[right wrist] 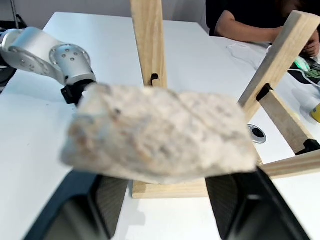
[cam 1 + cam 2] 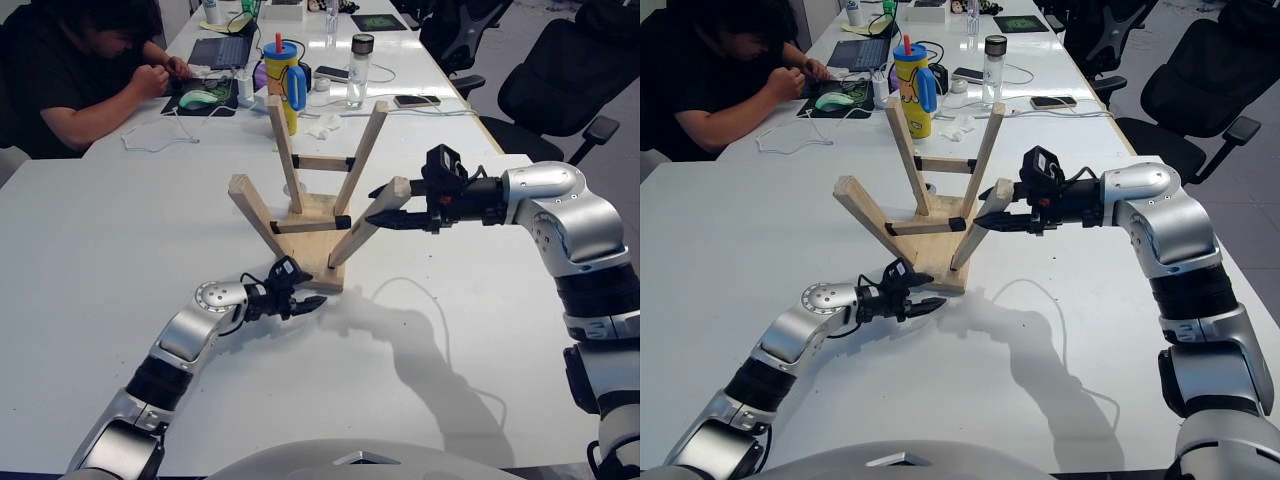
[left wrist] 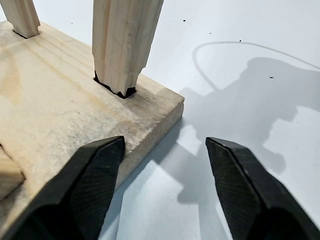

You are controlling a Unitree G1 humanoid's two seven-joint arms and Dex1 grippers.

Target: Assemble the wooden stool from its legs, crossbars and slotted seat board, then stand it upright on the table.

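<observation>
The leaning leg [image 2: 355, 242] seems clamped by the right gripper [image 2: 392, 206]; the left gripper [image 2: 310, 303], fingers apart, is placed at the seat board's [image 2: 318, 265] 6 o'clock.

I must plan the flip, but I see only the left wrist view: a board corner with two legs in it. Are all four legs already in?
Observer: Yes, four legs rise from the seat board, which lies flat on the table.
Operator: Where is the right gripper?
Observer: The right gripper is at the top end of the near right leg.
Operator: And crossbars?
Observer: Two crossbars show between legs.
</observation>
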